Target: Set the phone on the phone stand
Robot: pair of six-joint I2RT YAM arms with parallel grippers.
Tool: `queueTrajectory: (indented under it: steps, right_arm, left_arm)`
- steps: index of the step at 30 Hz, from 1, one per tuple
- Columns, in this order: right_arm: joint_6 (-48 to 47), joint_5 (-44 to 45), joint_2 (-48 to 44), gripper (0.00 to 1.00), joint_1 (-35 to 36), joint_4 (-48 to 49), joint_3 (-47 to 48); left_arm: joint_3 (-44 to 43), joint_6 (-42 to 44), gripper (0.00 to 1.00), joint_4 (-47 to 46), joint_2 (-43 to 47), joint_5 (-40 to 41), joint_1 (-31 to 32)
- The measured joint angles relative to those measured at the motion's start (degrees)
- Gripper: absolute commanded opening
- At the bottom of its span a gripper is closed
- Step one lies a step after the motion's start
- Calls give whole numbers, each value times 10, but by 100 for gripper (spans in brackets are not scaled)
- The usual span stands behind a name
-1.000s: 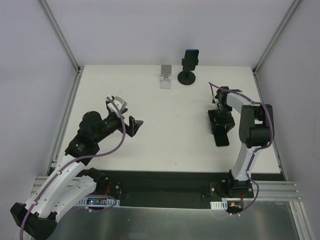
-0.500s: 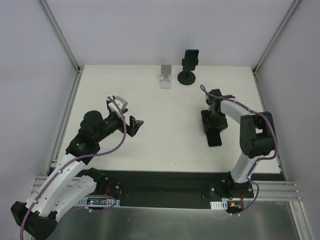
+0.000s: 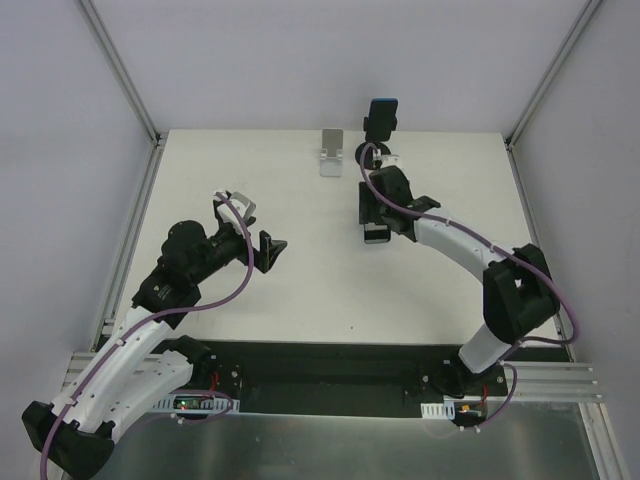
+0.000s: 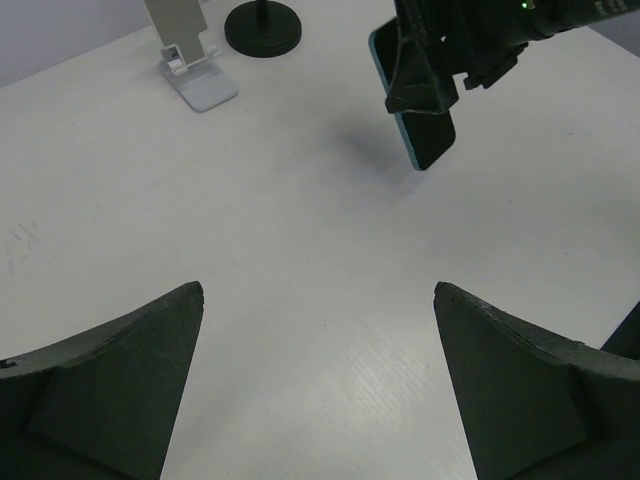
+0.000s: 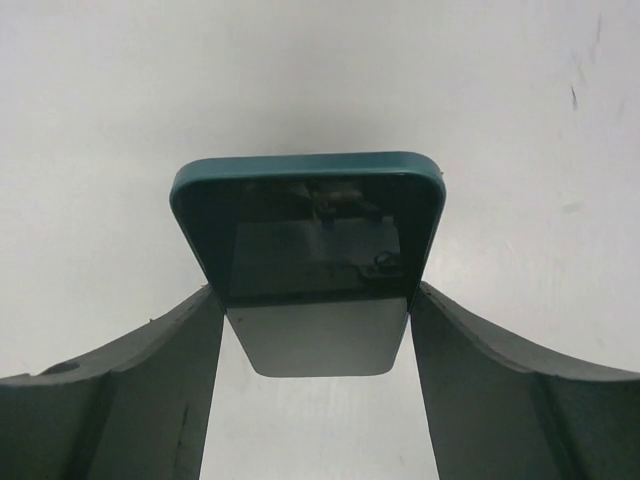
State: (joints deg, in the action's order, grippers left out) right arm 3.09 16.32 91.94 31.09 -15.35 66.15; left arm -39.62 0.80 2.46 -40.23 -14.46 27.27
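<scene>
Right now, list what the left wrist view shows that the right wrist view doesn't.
Only the left wrist view: the silver stand, the black stand's disc base, and the open left claw.

Only the right wrist view: the phone's glossy face close up, with the right claw pressing on both its long edges.

Both views: the teal-rimmed phone held in the right claw, and the white table.
</scene>
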Motion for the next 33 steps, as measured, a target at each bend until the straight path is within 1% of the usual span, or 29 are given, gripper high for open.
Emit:
queueTrajectory:
  steps: [4, 8, 15, 17, 20, 22, 26, 33]
  right_arm:
    - [9, 49, 55, 1, 36, 68, 59]
    - [10, 87, 147, 1, 47, 127, 170]
    - [-8, 146, 308, 1, 46, 176, 377]
    - [-22, 154, 349, 1, 46, 178, 436]
    - [-43, 160, 427, 1, 45, 178, 556]
    - [-56, 161, 465, 1, 44, 181, 613]
    - [-72, 163, 499, 1, 43, 181, 651]
    - [-97, 163, 528, 1, 40, 182, 653]
  left_arm:
    - [0, 0, 97, 0, 0, 1, 0]
    - [0, 0, 97, 0, 0, 2, 0]
    - [0, 0, 97, 0, -8, 11, 0]
    - [0, 0, 97, 0, -10, 14, 0]
    - [0, 0, 97, 0, -10, 15, 0]
    - [0, 0, 97, 0, -12, 15, 0]
    - [0, 0, 97, 0, -18, 15, 0]
    - [0, 0, 97, 0, -20, 15, 0]
